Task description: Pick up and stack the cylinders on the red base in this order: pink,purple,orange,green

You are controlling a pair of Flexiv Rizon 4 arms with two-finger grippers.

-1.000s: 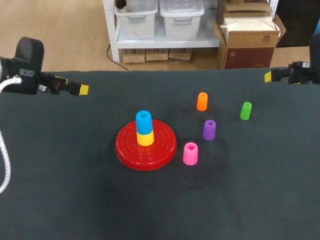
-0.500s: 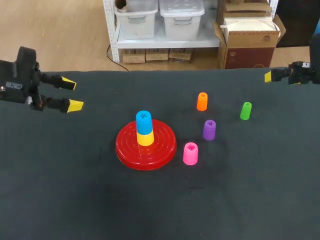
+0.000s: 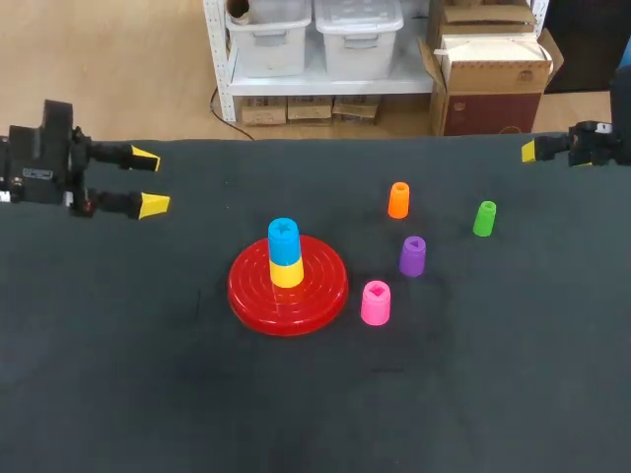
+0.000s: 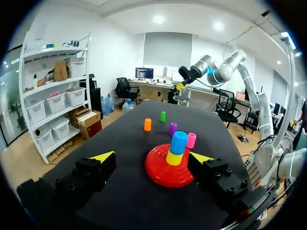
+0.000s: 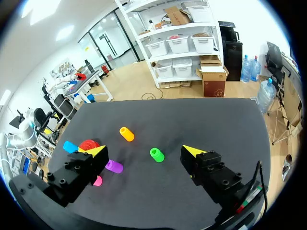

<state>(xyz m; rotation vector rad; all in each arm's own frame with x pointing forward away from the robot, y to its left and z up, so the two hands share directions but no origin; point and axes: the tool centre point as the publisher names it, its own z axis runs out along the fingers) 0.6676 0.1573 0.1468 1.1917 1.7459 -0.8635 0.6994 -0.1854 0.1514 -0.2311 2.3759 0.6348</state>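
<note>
The red base [image 3: 288, 286] sits mid-table with a yellow cylinder [image 3: 287, 274] and a blue one [image 3: 283, 241] stacked on its peg. To its right stand the pink cylinder [image 3: 375, 303], the purple [image 3: 412, 255], the orange [image 3: 398, 199] and the green [image 3: 484, 218], all upright and apart. My left gripper [image 3: 148, 181] hovers open at the far left edge, holding nothing. From its wrist, the left gripper [image 4: 152, 157] faces the base [image 4: 160, 175]. My right gripper [image 5: 143, 150] is open and empty at the back right corner [image 3: 537, 150], with the green cylinder [image 5: 156, 154] ahead of it.
Dark cloth covers the whole table [image 3: 315, 394]. Both arms stay near the table's side edges, well away from the cylinders. In the left wrist view my right arm [image 4: 206, 67] hangs beyond the far end of the table.
My left wrist has turned, so its two yellow tips now show spread apart, and the gripper has shifted slightly toward the front. The right arm and all cylinders have not moved.
</note>
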